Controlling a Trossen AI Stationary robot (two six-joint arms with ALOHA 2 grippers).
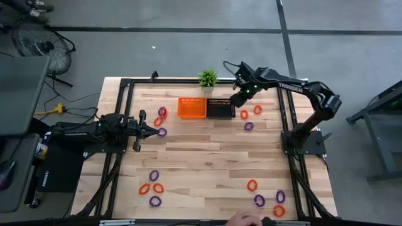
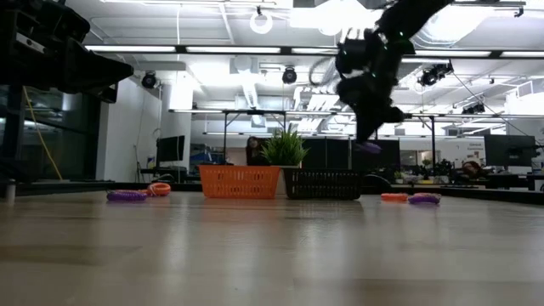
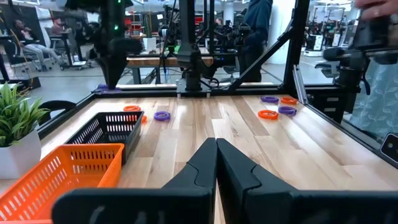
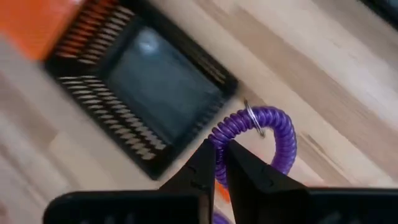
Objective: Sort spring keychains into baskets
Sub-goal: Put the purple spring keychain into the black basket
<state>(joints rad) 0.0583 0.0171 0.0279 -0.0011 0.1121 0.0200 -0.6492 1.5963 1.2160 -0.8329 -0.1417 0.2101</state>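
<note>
The baskets sit side by side before the plant; keychains lie scattered to either side.

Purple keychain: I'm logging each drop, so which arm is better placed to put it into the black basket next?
Right. The right gripper is shut on the purple keychain and hangs raised by the black basket. The left gripper sits shut and empty, raised over the table's left side, farther from the baskets.

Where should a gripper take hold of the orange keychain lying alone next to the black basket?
Probably from straight above, pinching one side of the coil. The orange keychain lies flat as an open ring, so one finger can drop inside it. Take the side away from the black basket, clear of the right gripper shut on a purple keychain.
</note>
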